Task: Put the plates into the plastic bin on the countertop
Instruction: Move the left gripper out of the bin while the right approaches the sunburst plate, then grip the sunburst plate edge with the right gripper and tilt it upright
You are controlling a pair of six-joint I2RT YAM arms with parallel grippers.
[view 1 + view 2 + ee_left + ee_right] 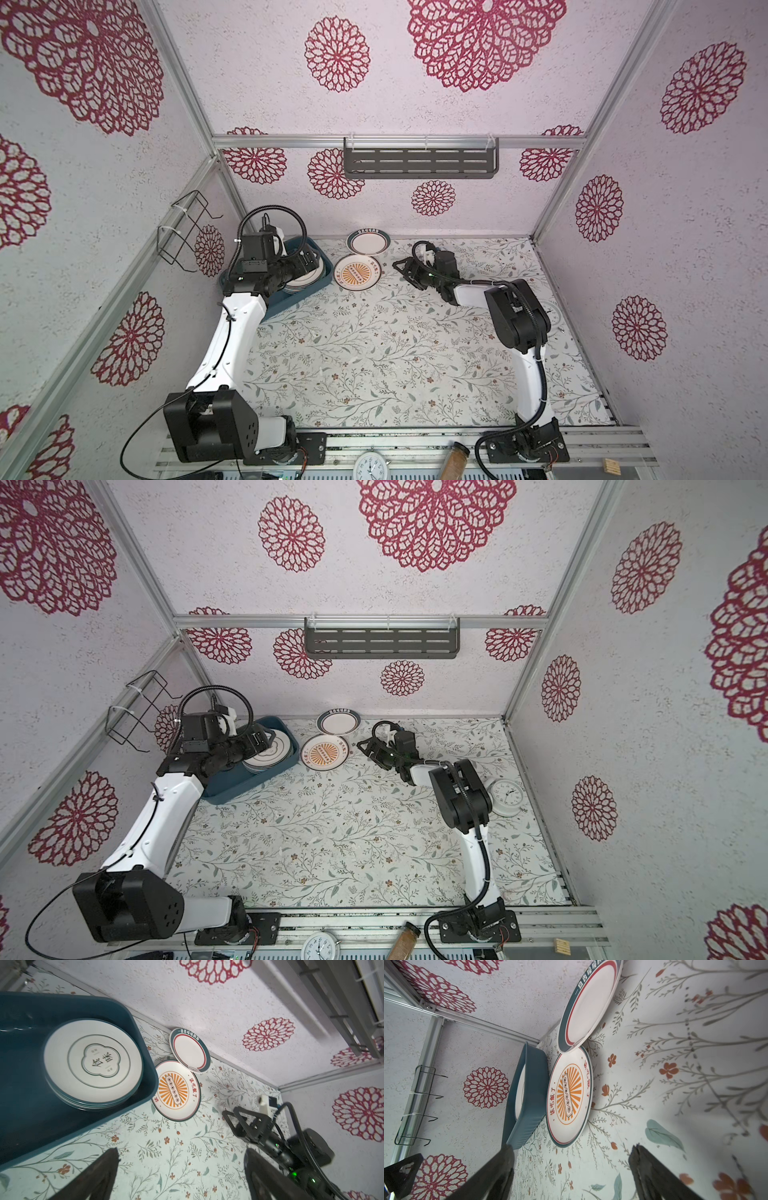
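Note:
The dark teal plastic bin (322,286) stands at the back left of the countertop (374,353) and holds a stack of white plates (93,1061). My left gripper (259,737) hovers over that stack, open and empty; in the left wrist view only leafy countertop shows between its fingers (110,1159). An orange sunburst plate (357,272) lies flat just right of the bin. A teal-rimmed plate (368,242) leans on the back wall, its lower edge on the sunburst plate. My right gripper (401,270) sits low, just right of the sunburst plate (569,1095), open with nothing in it.
A white clock (505,796) lies on the countertop at the right, partly behind my right arm. A grey slotted shelf (419,162) hangs on the back wall and a black wire rack (187,232) on the left wall. Another clock (371,465) and a spice jar (455,457) lie on the front rail.

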